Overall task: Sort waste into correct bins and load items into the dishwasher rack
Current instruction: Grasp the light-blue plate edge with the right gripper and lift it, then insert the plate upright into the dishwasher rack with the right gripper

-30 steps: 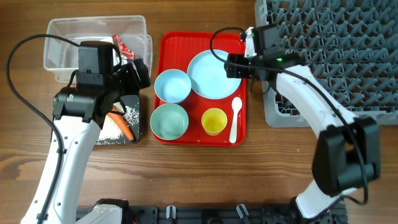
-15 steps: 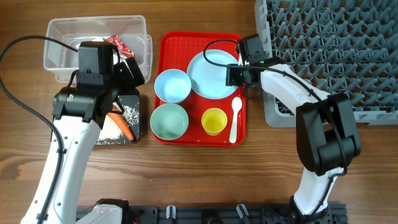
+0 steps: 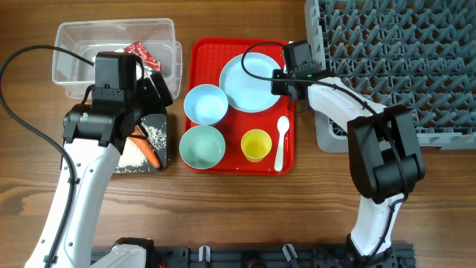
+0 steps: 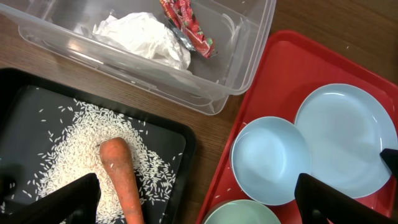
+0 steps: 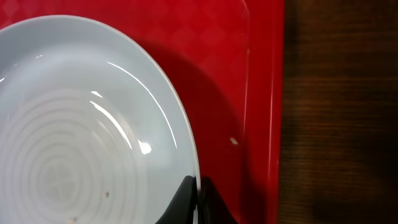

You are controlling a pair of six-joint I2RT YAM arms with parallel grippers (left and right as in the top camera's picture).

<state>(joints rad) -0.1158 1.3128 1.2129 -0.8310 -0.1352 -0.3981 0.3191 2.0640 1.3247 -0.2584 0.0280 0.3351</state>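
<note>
Left tool (image 4: 196,200) spread wide above the bins; right tool (image 5: 198,202) pinching the light blue plate (image 3: 249,85).
The clear tub (image 3: 111,45) at 11 o'clock on the tabletop holds the crumpled napkin (image 4: 143,34) and the red wrapper (image 4: 186,25). At its 6 o'clock, the black tray (image 4: 25,106) carries the rice (image 4: 68,155) and the carrot (image 4: 121,177). On the red serving tray (image 3: 238,160) sit the light blue bowl (image 3: 206,103), the mint green bowl (image 3: 202,145), the yellow cup (image 3: 256,144) and the white spoon (image 3: 281,141). The plate lies there too, its rim gripped at 3 o'clock. The dishwasher rack (image 3: 401,59) stands at 3 o'clock of that tray.
</note>
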